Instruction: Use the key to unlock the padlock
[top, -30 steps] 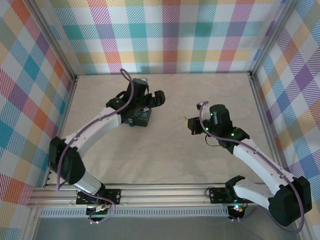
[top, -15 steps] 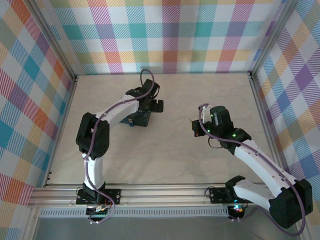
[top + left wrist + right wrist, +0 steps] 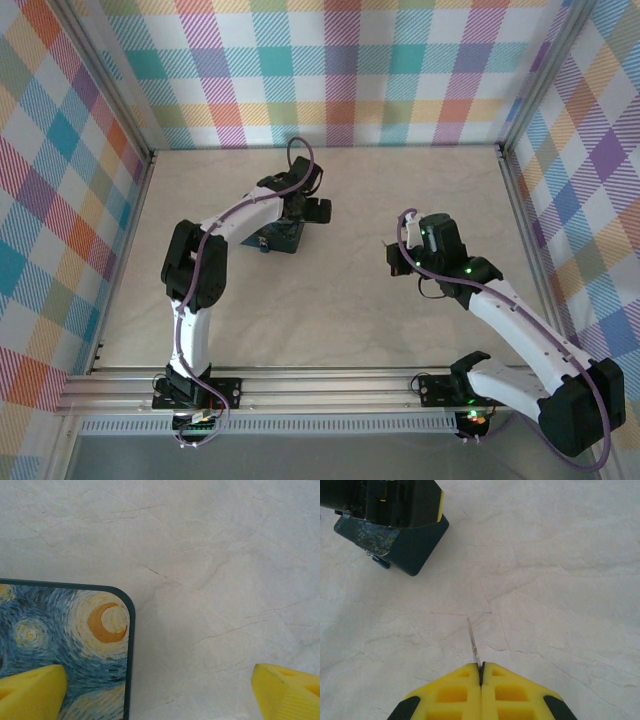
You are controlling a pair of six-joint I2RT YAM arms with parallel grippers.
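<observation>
Top view: box (image 3: pixel 280 238) on the table (image 3: pixel 340 310), left of centre, toward the back. Padlock (image 3: pixel 262 246) at the box's lower-left edge, touching it. Left gripper (image 3: pixel 305 212) over the box's upper-right corner. Right gripper (image 3: pixel 392 255) right of centre, well apart from the box, pointing left toward it.

Left wrist view: box corner in the lower left, one finger (image 3: pixel 32 690) over it, the other at lower right over bare table.

Right wrist view: key (image 3: pixel 473 645) sticking up from between the pressed-together fingertips at bottom centre. Box in the upper left, padlock against its near face.
</observation>
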